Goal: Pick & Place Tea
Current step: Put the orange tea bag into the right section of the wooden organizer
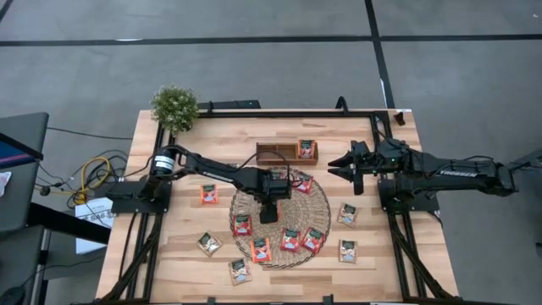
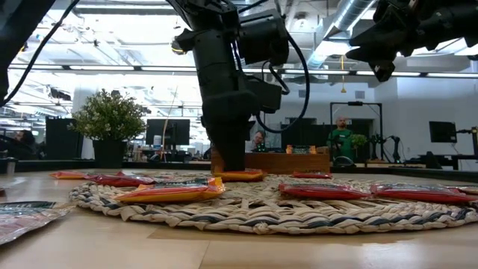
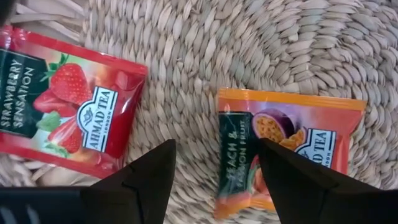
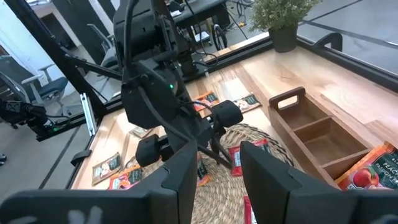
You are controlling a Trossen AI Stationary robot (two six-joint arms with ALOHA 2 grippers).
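Observation:
Several tea sachets lie on the round straw mat (image 1: 292,207) and on the wooden table around it; one (image 1: 306,149) sits in the small wooden tray (image 1: 275,153). My left gripper (image 3: 214,149) points steeply down over the mat's middle, open. Bare mat shows between its fingers. An orange peach sachet (image 3: 292,137) lies partly under one finger (image 3: 292,180), and a red strawberry sachet (image 3: 68,106) lies beyond the other. In the low view the gripper (image 2: 233,168) stands just over the orange sachet (image 2: 240,176). My right gripper (image 4: 214,155) hangs open in the air at the table's right side (image 1: 343,167). My left gripper comes from above, pointing down, with one finger (image 3: 292,180) over the orange sachet's dark-printed edge (image 3: 233,149) and the other over bare mat. Whether that finger touches the sachet I cannot tell. The sachet lies flat on the mat.
A potted plant (image 1: 174,106) stands at the far left corner. Loose sachets lie on the table left (image 1: 209,194), near (image 1: 240,271) and right (image 1: 347,213) of the mat. The tray has open compartments (image 4: 317,134). People and desks show in the room behind.

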